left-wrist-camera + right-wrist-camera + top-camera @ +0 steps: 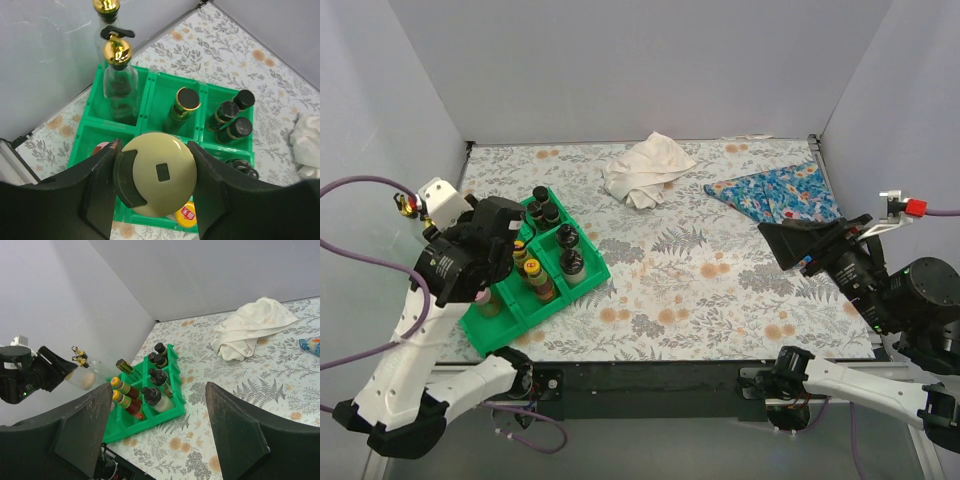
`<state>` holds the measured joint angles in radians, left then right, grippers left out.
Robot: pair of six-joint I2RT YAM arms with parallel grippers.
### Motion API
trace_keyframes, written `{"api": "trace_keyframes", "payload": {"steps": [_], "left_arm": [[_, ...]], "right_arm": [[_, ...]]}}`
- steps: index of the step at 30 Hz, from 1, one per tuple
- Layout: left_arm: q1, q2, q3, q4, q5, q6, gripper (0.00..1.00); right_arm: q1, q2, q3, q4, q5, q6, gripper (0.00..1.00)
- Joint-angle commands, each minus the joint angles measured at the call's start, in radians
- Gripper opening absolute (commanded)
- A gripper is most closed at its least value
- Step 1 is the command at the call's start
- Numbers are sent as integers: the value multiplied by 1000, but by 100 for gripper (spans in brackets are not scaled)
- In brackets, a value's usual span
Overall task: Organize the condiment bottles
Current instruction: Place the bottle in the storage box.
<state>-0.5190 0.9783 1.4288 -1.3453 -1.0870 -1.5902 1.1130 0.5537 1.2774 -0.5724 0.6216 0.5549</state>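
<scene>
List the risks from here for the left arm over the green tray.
1. The left gripper holds the round cream-topped bottle above the green plastic tray, over a yellow cap and a pink cap; lowering there could jam or tip them.
2. The tall clear glass bottle with the gold pump stands just beyond; a forward swing might topple it.

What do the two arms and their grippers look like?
Both arms have white links and black joints. The left arm trails purple cables; the right arm carries a red plug on a metal bracket. The left gripper and right gripper each have two broad black fingers.
</scene>
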Motion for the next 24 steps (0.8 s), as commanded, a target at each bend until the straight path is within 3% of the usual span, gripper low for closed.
{"api": "trace_keyframes", "payload": {"steps": [1,9,18,24], "left_arm": [[20,-79,-94,-45,1,-39,0],[28,-176,-298,-45,24,-192,0],[48,-243,-378,-45,-45,-327,0],[155,-213,-436,-45,2,-441,0]], "right_arm": [[2,-35,-9,52,36,-6,84],[2,-63,-49,52,61,-18,84],[2,-97,-55,49,99,-41,84],[4,-92,-63,52,121,-47,84]]}}
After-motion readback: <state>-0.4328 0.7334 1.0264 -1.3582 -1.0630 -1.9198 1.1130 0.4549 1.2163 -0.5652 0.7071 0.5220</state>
